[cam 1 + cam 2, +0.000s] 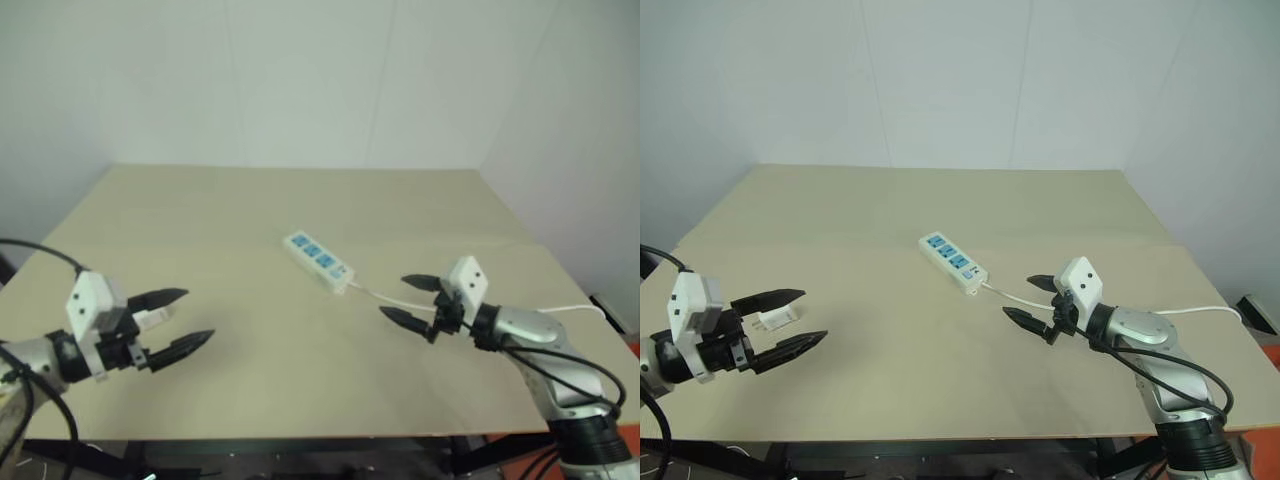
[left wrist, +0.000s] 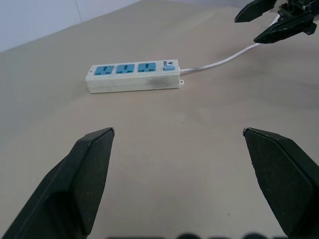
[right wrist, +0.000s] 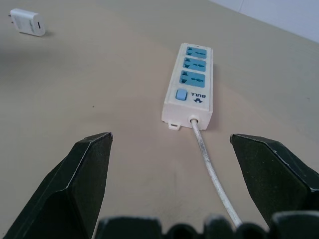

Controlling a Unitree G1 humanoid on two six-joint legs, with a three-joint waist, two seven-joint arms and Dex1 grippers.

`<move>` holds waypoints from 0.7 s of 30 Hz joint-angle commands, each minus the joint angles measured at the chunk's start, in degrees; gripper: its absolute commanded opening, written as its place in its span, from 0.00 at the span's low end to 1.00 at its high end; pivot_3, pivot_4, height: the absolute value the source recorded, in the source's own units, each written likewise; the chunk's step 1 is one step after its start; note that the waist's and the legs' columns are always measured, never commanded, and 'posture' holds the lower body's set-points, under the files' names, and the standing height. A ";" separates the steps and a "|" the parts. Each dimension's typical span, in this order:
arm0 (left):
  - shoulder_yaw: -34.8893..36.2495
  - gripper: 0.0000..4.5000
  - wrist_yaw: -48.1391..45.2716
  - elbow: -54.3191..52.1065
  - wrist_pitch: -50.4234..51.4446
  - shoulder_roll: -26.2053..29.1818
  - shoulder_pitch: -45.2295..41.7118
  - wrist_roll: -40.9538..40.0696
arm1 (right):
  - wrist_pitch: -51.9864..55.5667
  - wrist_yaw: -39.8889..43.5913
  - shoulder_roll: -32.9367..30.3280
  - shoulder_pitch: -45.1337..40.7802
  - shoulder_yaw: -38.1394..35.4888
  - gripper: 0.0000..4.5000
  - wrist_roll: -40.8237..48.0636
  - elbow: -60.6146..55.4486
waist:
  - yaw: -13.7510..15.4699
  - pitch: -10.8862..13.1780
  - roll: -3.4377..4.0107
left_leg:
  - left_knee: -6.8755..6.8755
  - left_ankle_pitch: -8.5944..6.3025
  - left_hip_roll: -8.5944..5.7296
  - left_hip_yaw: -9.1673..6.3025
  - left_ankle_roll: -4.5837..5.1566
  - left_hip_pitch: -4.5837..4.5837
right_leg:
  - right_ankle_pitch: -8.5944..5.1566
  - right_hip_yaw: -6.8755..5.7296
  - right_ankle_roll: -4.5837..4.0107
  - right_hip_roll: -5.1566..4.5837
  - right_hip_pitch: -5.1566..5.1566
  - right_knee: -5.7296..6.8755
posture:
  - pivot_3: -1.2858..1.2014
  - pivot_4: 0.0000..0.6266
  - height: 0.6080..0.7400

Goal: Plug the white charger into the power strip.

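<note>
White charger [image 3: 28, 22] and power strip [image 1: 319, 260] on beige table [image 1: 250, 210]; both tools wide open, empty

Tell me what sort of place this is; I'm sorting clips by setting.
Probably a lab or test room rather than a home: a bare beige table set against plain white walls, with just the power strip and the white charger laid out on it.

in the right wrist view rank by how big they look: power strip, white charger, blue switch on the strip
1. power strip, largest
2. white charger, smaller, though it lies farther from the camera, so this overstates the gap
3. blue switch, smallest
</note>
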 commanded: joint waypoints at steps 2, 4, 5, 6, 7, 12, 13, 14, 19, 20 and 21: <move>1.91 1.00 0.77 -2.28 -0.24 0.13 0.17 -1.10 | -0.74 0.19 0.28 -1.40 -0.81 0.99 0.29 -0.54 | -0.01 0.00 0.00 | 0.00 0.00 0.00 0.00 0.00 0.01 | 0.00 0.00 0.00 0.00 0.00 0.01 | 0.52 0.24 1.00; 2.43 1.00 0.95 -2.68 -0.09 0.09 0.83 -1.32 | -0.66 0.11 0.39 -1.45 -0.72 0.99 0.23 -0.65 | -0.04 0.00 0.00 | 0.00 0.00 0.00 0.01 0.00 0.01 | 0.00 0.00 0.00 0.00 0.00 0.01 | 0.52 0.24 1.00; 2.59 1.00 1.11 -2.85 -0.01 0.03 1.12 -1.39 | -0.66 0.13 0.41 -1.39 -0.70 0.99 0.16 -0.68 | -0.06 0.00 0.00 | 0.00 0.00 0.00 0.01 0.00 0.01 | 0.00 0.01 0.00 0.00 0.00 0.01 | 0.52 0.24 1.00; 2.76 1.00 1.22 -3.02 0.04 0.00 1.38 -1.49 | -0.62 0.14 0.41 -1.30 -0.70 0.99 0.13 -0.80 | -0.07 0.00 0.00 | 0.00 0.00 0.00 0.01 0.00 0.02 | 0.00 0.01 0.00 0.00 0.00 0.01 | 0.52 0.24 1.00; 2.95 1.00 1.37 -3.21 0.08 -0.06 1.63 -1.63 | -0.58 0.13 0.39 -1.22 -0.72 0.99 0.09 -0.89 | -0.07 0.00 0.00 | 0.00 0.00 0.00 0.02 0.00 0.02 | 0.00 0.02 0.00 0.00 0.00 0.01 | 0.52 0.24 1.00; 3.30 1.00 1.58 -3.47 0.05 -0.07 2.30 -1.89 | -0.39 0.03 0.28 -1.12 -0.82 0.99 0.10 -1.02 | -0.05 0.00 0.00 | 0.00 0.00 0.00 0.02 0.00 0.01 | 0.00 0.02 0.00 0.00 -0.01 0.01 | 0.52 0.24 1.00; 3.38 1.00 1.57 -3.49 0.07 -0.04 2.37 -1.95 | -0.37 0.02 0.27 -1.04 -0.83 0.99 0.12 -1.09 | -0.05 0.00 0.00 | 0.00 0.00 0.00 0.03 0.00 0.01 | 0.00 0.02 0.00 0.00 -0.01 0.01 | 0.52 0.24 1.00; 3.41 1.00 1.57 -3.50 0.05 -0.02 2.40 -2.01 | -0.36 0.01 0.27 -0.97 -0.85 0.99 0.13 -1.13 | -0.05 0.00 0.00 | 0.00 0.00 0.00 0.03 0.00 0.01 | 0.00 0.03 0.00 0.00 -0.01 0.01 | 0.52 0.24 1.00; 3.28 1.00 1.73 -3.49 -0.13 0.12 2.48 -2.14 | -0.26 -0.95 1.25 -1.25 -0.43 0.99 -0.10 -0.66 | -0.06 0.00 0.00 | 0.00 0.00 0.00 0.03 0.00 0.02 | 0.00 0.03 0.00 0.00 -0.01 0.01 | 0.52 0.24 1.00; 3.23 1.00 1.86 -3.60 -0.13 0.07 2.48 -2.16 | -0.29 -1.67 1.98 -1.70 0.00 0.99 -0.47 -0.25 | -0.09 0.00 0.00 | 0.00 0.00 0.00 0.03 0.00 0.02 | 0.00 0.03 0.00 0.00 -0.01 0.01 | 0.52 0.24 1.00; 3.16 1.00 1.97 -3.70 -0.14 0.02 2.45 -2.19 | -0.28 -3.14 3.23 -2.49 0.73 0.99 -1.33 0.51 | -0.23 0.00 0.00 | 0.00 0.00 0.00 0.03 0.00 0.02 | 0.00 0.03 0.00 0.00 -0.01 0.02 | 0.52 0.24 1.00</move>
